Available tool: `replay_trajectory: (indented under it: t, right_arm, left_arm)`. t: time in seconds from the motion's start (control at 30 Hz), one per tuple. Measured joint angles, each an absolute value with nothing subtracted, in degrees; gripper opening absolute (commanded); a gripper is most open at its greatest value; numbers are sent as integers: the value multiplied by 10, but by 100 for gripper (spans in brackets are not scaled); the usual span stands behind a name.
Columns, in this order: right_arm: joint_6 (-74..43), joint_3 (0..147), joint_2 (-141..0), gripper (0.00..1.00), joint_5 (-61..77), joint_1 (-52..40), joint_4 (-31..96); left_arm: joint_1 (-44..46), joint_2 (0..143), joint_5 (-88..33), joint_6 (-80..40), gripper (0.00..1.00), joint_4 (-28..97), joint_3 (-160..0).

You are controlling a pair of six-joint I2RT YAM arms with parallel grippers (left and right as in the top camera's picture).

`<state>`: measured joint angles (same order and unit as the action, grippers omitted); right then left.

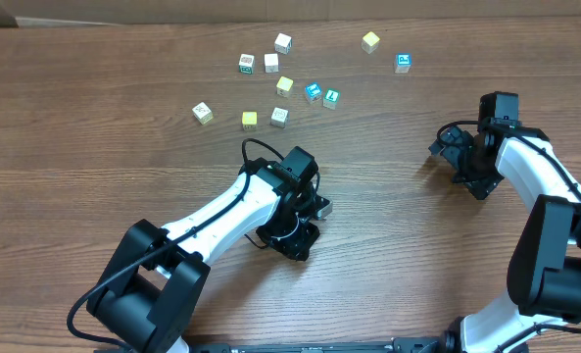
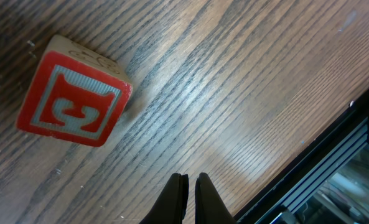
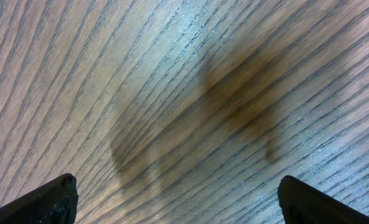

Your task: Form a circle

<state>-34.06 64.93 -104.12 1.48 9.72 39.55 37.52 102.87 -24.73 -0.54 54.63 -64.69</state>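
Cube (image 2: 72,99) red face: character reads 3 or E.

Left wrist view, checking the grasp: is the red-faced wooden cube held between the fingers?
No, the red-faced wooden cube lies apart from the shut left gripper.

Cubes (image 1: 285,85) scattered on the desk (image 1: 94,127), mid-desk toward its far edge.
Two more cubes (image 1: 370,41) lie right of the scatter, apart from it. Left arm (image 1: 221,211) comes in from the near edge to desk centre; right arm (image 1: 535,167) is by the right edge. Left wrist view: lone cube (image 2: 72,99) on the desk, near the left fingers (image 2: 179,199), not touching.
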Motion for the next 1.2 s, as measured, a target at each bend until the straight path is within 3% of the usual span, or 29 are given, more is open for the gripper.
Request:
replay_trajectory:
  t: [0.47,1.2]
  right_arm:
    - [-341,649,-1041,100,15,97,396]
    - [-341,649,-1041,100,15,97,396]
  left_arm:
    - [375,1040,-232,-38,7,533,-646]
    - [375,1040,-70,-28,11,499,-646]
